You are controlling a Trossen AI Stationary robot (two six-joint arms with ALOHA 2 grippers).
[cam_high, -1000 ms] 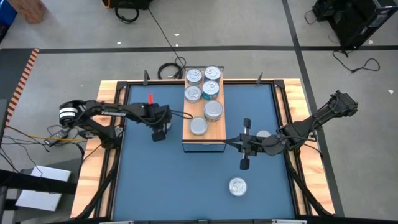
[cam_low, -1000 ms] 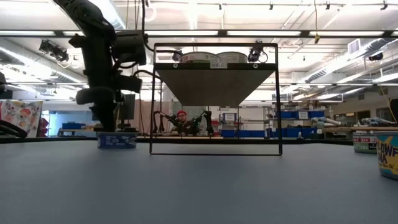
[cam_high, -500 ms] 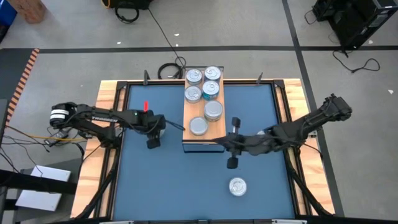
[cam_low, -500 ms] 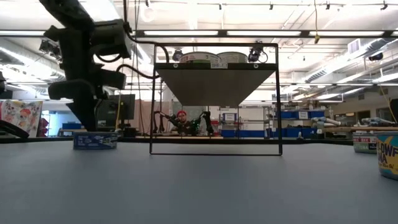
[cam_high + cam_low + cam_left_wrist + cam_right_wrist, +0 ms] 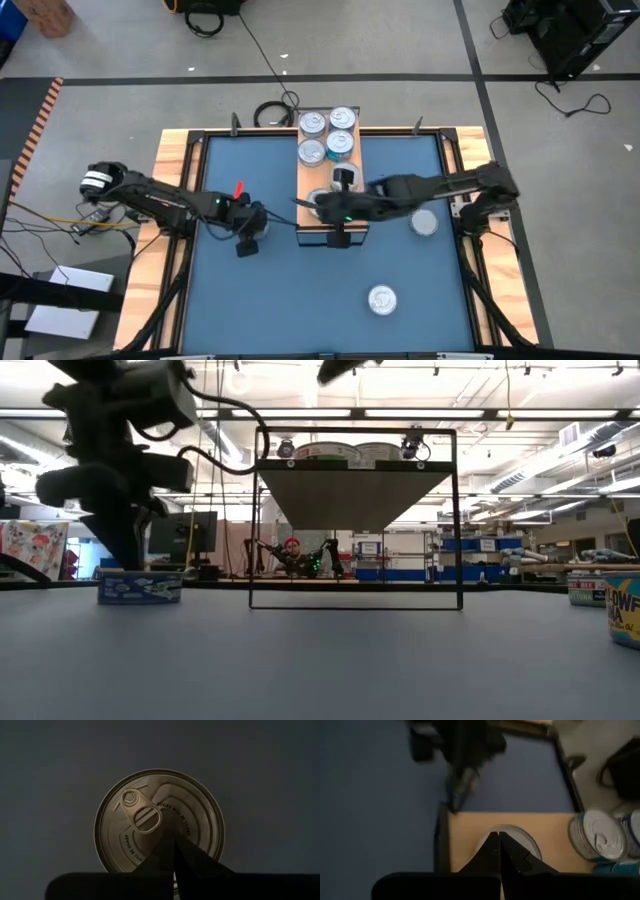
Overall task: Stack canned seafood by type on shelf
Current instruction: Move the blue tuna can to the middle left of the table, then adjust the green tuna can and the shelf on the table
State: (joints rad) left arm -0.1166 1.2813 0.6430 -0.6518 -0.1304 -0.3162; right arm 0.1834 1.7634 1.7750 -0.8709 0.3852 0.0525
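1. Left end effector [image 5: 174, 851] clenched, hovering right over a tin [image 5: 159, 822] on the blue surface [image 5: 280, 290].
2. Right end effector [image 5: 499, 846] clenched too, above a tin [image 5: 520, 840] at the shelf's [image 5: 350, 165] near end.
3. 4 more tins [image 5: 326, 135] clustered at its far end.

mat [image 5: 250, 300]: blue, covers the table
shelf [image 5: 352, 166]: stands on the mat, far middle
tins on shelf [image 5: 314, 124]: a group at the far end
tins on mat [image 5: 381, 299]: near one; another [image 5: 425, 222] right of the shelf
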